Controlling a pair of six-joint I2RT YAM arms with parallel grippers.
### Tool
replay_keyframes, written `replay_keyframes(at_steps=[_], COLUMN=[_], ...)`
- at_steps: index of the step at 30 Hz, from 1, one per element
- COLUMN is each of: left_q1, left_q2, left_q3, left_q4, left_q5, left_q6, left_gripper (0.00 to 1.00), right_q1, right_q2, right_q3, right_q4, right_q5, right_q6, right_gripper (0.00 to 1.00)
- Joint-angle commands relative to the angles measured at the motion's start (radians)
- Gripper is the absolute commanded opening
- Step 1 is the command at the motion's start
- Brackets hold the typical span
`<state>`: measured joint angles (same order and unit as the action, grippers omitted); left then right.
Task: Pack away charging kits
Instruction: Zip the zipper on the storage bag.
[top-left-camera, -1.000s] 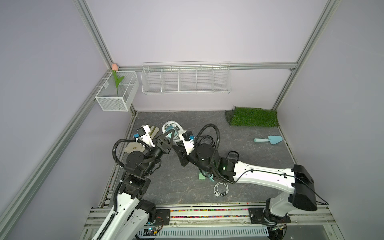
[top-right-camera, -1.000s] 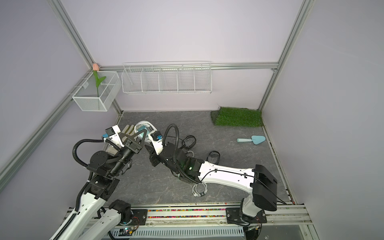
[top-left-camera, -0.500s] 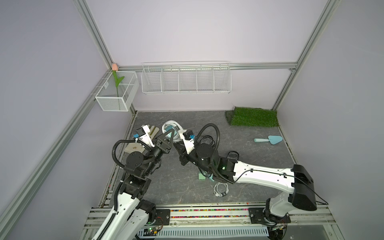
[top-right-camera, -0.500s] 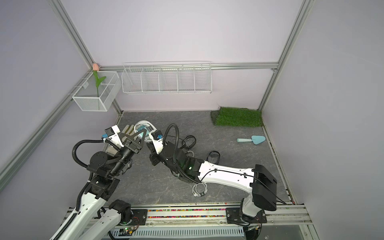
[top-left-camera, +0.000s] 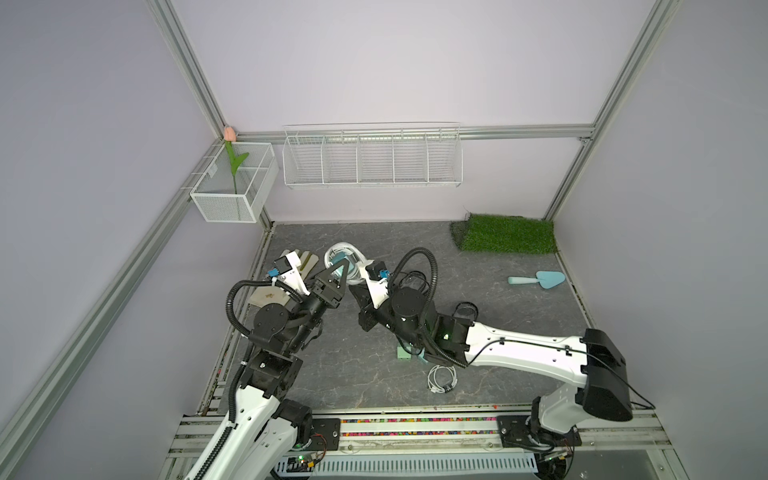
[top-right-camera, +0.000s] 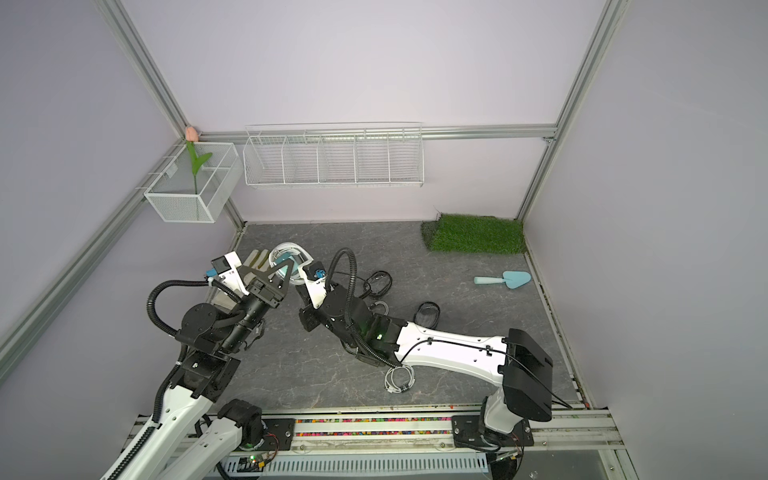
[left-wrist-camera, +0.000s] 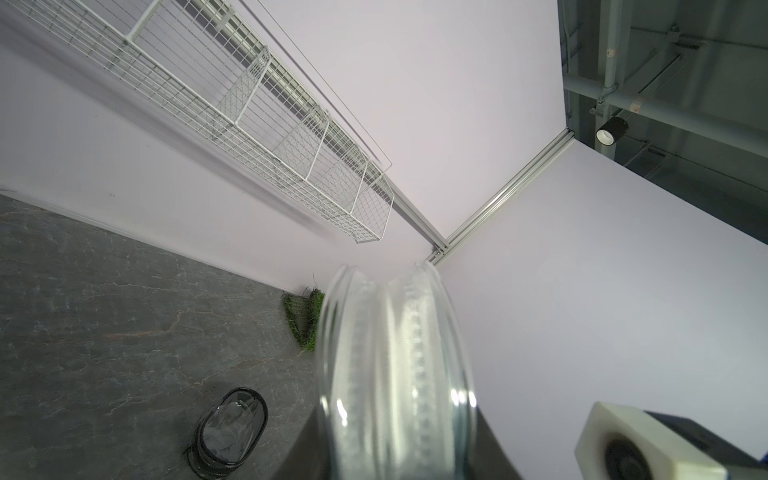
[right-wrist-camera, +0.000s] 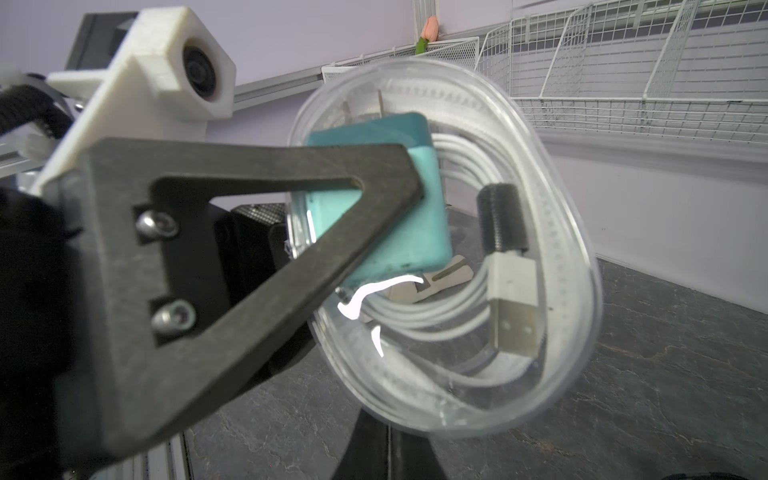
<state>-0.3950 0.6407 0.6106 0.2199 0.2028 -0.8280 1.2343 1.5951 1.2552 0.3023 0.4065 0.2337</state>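
Note:
A round clear case (right-wrist-camera: 469, 137) with a white rim is held up off the floor, my left gripper (top-left-camera: 337, 279) shut on it. It stands edge-on between the jaws in the left wrist view (left-wrist-camera: 395, 374). Inside lie a teal charger block (right-wrist-camera: 399, 232) and a coiled white cable (right-wrist-camera: 436, 316). My right gripper (right-wrist-camera: 388, 419) is shut, its tips together right at the case's rim; whether they pinch anything does not show. A second teal block (top-left-camera: 402, 353) lies half under the right arm, and a loose coiled cable (top-left-camera: 441, 378) is near the front.
Two black-rimmed cases (top-right-camera: 428, 313) (top-right-camera: 380, 282) lie behind the right arm. A light-blue trowel (top-left-camera: 540, 279) and a grass mat (top-left-camera: 507, 239) are at the right. A glove (top-left-camera: 305, 262) lies under the left wrist. A wire shelf (top-left-camera: 372, 156) and a basket (top-left-camera: 232, 187) hang on the walls.
My right gripper's jaws have closed at the case's rim. Both arms stay almost where they were, and the left keeps its hold on the case.

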Motion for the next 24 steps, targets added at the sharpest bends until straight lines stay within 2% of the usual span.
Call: replay_keyframes(at_steps=[1, 8, 13, 18, 24], left_q1=[-0.001, -0.001, -0.002, -0.001, -0.002], left_q2=[-0.024, -0.024, 0.007, 0.069, 0.161], left_q3=[0.039, 0.04, 0.049, 0.084, 0.127], left_q4=[-0.056, -0.042, -0.001, 0.029, 0.064], left_q5=[0.004, 0.029, 0.085, 0.222, 0.481], left_q6=[0.03, 0.028, 0.029, 0.068, 0.136], left_gripper=[0.0, 0.0, 0.0, 0.0, 0.0], right_q1=[-0.014, -0.078, -0.085, -0.103, -0.122], right_q2=[-0.052, -0.166, -0.211, -0.255, -0.351], right_q3=[-0.051, -0.18, -0.206, -0.236, -0.281], right_q4=[-0.03, -0.044, -0.063, -0.086, -0.147], right_q5=[0.075, 0.069, 0.077, 0.025, -0.005], right_q6=[-0.028, -0.028, -0.078, -0.173, -0.304], right_gripper=[0.07, 0.07, 0.07, 0.07, 0.07])
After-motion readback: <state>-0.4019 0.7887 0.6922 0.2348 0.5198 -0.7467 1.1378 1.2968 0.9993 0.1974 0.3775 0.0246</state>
